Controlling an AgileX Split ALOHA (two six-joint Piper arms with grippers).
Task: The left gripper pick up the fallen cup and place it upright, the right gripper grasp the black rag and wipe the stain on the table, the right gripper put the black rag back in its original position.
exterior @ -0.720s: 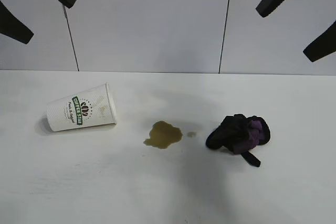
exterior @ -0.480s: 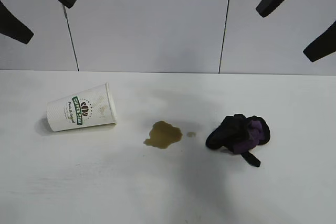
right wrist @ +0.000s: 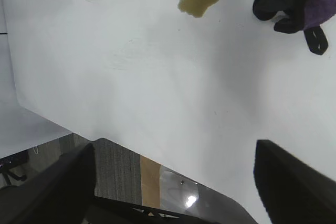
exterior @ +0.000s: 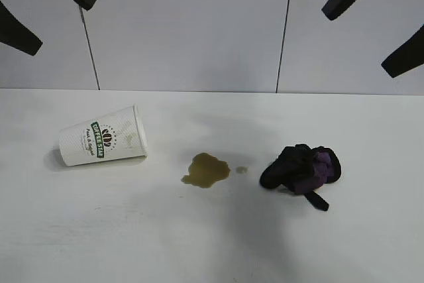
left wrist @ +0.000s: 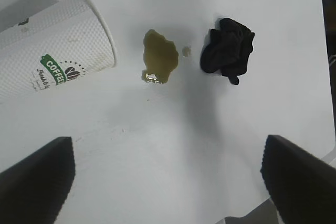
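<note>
The cup point(exterior: 103, 136) is white textured paper with a green band reading "COFFEE STAR". It lies on its side at the left of the white counter point(exterior: 132, 230) in the exterior view. Its long axis runs nearly across the frame, tilted slightly: the wide open mouth faces right and a little up, toward the stain point(exterior: 206, 169), and the narrow base points to the left edge.

The stain is a small brownish-yellow puddle near the middle of the frame, with a tiny droplet just to its right. Right of that lies the rag point(exterior: 302, 169), a bunched black cloth with a purple patch and a thin strip trailing toward the lower right. Cup, stain and rag sit apart in a rough row, and nothing lies between them.

The left hand point(left wrist: 168, 174) hangs above the counter at the upper left, its fingers wide apart and empty. The right hand point(right wrist: 173, 179) hangs at the upper right, also spread and empty.
</note>
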